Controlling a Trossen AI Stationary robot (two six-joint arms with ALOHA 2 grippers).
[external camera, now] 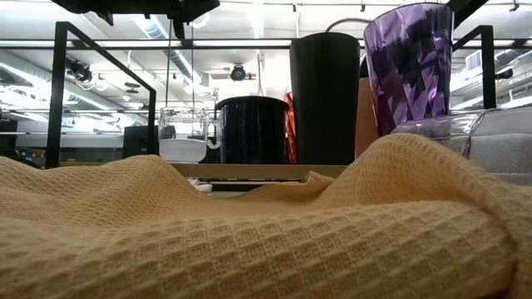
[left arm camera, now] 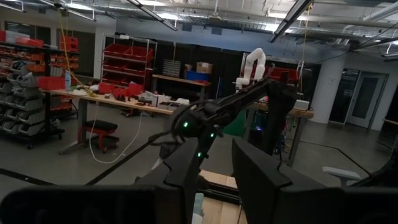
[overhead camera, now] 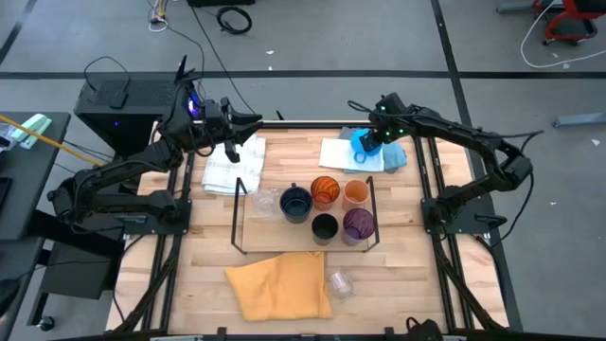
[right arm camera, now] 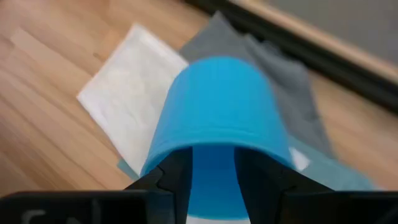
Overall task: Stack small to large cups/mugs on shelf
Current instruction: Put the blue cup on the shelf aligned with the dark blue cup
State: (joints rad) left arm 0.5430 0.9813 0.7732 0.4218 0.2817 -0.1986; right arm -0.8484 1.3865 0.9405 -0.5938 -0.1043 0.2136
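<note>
- Right in front of my right wrist camera was the bright blue mug [right arm camera: 214,112], and my right gripper [right arm camera: 211,180] was at its mouth, fingers part open and not pinching the wall.
- From above, my right gripper [overhead camera: 371,142] was at that mug over the folded cloths [overhead camera: 343,153] at the back right of the table, behind the shelf [overhead camera: 254,224] and not yet on it.
- I thought the blue mug was hard and smooth, maybe slippery, so a firm pinch on the rim felt right to me.
- It looked light enough for one gripper, but it could crack if I dropped it.
- I could see nothing inside the blue mug.
- On the shelf stood a dark navy mug [overhead camera: 295,203], two orange cups [overhead camera: 325,190], a black cup [overhead camera: 325,226] and a purple cup [overhead camera: 358,224].
- Each cup stood by itself, none inside another, and they all looked empty to me.
- One small clear glass [overhead camera: 264,202] sat at the left end of the shelf.
- Another clear glass [overhead camera: 340,282] lay by the yellow cloth [overhead camera: 279,284] at the front.
- Glass breaks easily, so I would pick those up gently.
- My left gripper [left arm camera: 214,168] waited up high over the white cloth [overhead camera: 234,163] at the back left, its fingers a little apart and holding nothing.
</note>
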